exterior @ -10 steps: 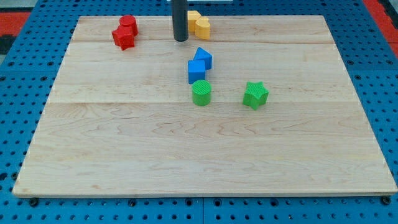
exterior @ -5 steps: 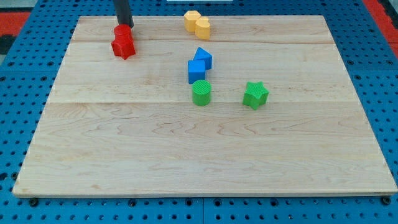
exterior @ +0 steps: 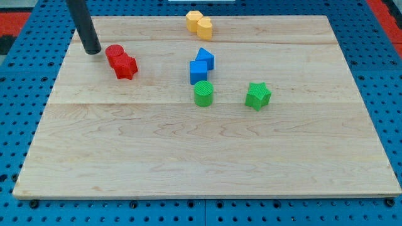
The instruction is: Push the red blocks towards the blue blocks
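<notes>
Two red blocks lie together at the view's upper left: a red cylinder [exterior: 114, 54] and a red star-shaped block [exterior: 126, 66] just to its lower right, touching it. Two blue blocks sit near the board's middle top: a blue wedge-like block [exterior: 205, 58] and a blue cube [exterior: 198, 71], touching. My tip [exterior: 92, 50] rests on the board just left of the red cylinder, a small gap from it. The rod rises toward the view's top left.
Two yellow blocks [exterior: 200, 24] sit at the top edge of the wooden board [exterior: 201, 150]. A green cylinder [exterior: 203, 94] lies just below the blue cube. A green star [exterior: 257, 96] lies to its right.
My tip swept from the top middle leftward, passed behind the red blocks, and now stands left of them. The red blocks have shifted down and slightly left.
</notes>
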`<action>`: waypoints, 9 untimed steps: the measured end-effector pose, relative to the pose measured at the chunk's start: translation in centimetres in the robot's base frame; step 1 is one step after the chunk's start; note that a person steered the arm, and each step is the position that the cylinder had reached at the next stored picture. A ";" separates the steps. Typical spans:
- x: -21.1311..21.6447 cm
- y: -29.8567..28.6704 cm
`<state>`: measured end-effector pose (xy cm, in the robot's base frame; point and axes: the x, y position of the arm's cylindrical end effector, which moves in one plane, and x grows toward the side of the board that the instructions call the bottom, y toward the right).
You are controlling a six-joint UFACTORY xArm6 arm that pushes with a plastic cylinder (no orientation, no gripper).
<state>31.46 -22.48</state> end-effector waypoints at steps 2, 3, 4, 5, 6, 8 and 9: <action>2.2 13.2; 2.2 13.1; 4.8 6.6; 8.2 1.9; 11.6 4.2; 7.8 8.0; 7.7 7.1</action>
<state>39.17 -15.34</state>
